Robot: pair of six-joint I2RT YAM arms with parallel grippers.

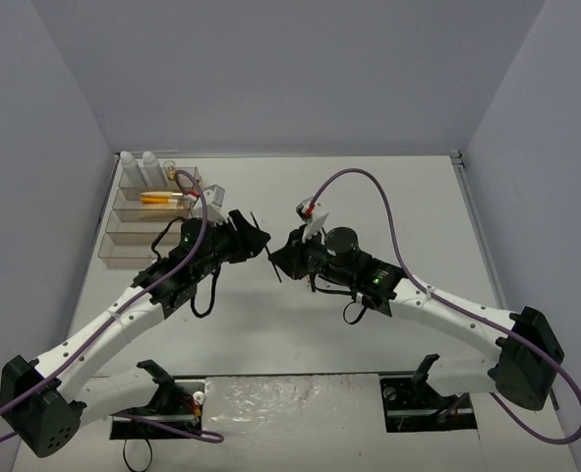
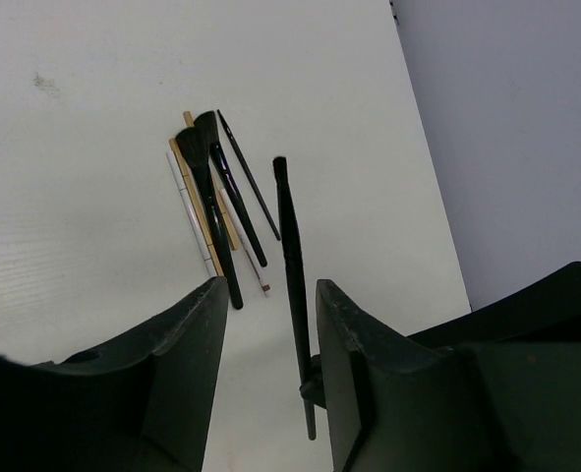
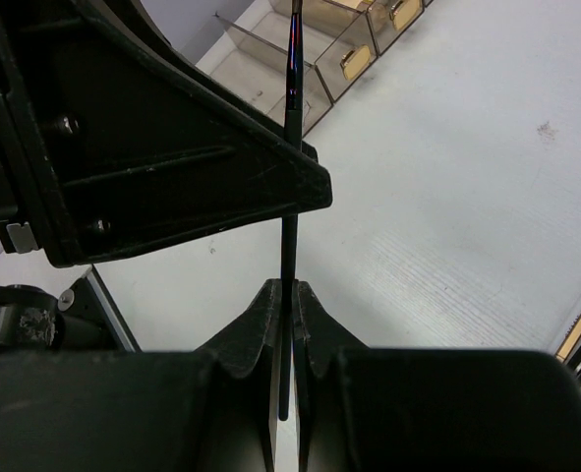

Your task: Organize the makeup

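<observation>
**Slim Brush Shared Between Both Grippers**

The right gripper (image 3: 288, 295) is clamped on the shaft of a slim black brush (image 3: 292, 118), gripped near one end with the jaws pressed together on it. The brush runs straight out ahead of these jaws and is crossed by a finger of the left gripper (image 2: 270, 295).

The left gripper's jaws are set apart. The same brush stands in the gap between them, close against one finger (image 2: 349, 334) and clear of the other. Contact with the nearer finger cannot be confirmed.

Ahead of the left jaws, a loose cluster of black brushes (image 2: 214, 187) is laid on the white table (image 2: 74, 197). Thin wooden sticks (image 2: 185, 177) lie alongside, touching or just beside them.

Further ahead of the right jaws, the clear drawer box (image 3: 315, 84) is seen. In the top view, two white bottles (image 1: 139, 169) are stood in its compartment farthest from the arms. An orange tube (image 1: 156, 200) is laid in the next compartment.
</observation>
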